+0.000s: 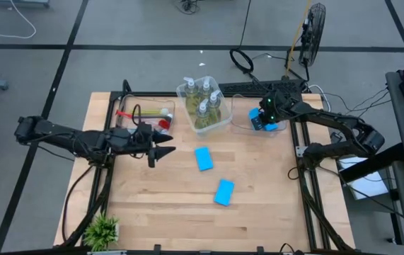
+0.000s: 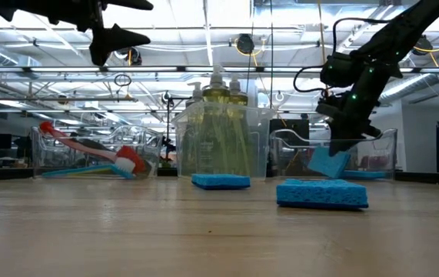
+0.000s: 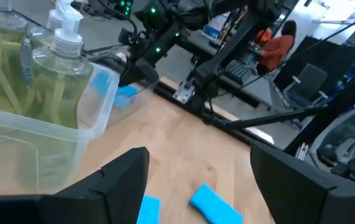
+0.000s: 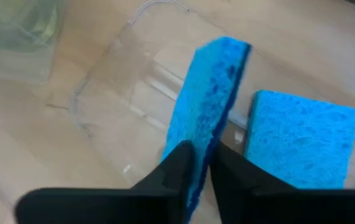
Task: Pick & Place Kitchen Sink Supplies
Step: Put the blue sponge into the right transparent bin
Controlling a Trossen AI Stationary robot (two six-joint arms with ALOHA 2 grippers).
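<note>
Sponge held over the sponge bin!

A blue sponge (image 4: 209, 109) is pinched on edge in the right gripper (image 4: 201, 163), jaws starting to open, so it slips down into the clear bin (image 4: 112, 93) beside one sponge (image 4: 301, 137) already there. Two more sponges (image 1: 203, 158) (image 1: 223, 192) are left on the table (image 1: 173, 212), nearer than the bin. Four soap bottles (image 1: 203, 106) are grouped in the bin alongside. The left gripper (image 1: 165, 151) is held spread and empty, near those loose sponges.

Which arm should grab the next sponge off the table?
Left. Its hand is open and empty beside the nearer sponge, while the right hand is letting go of a sponge over its bin.
</note>
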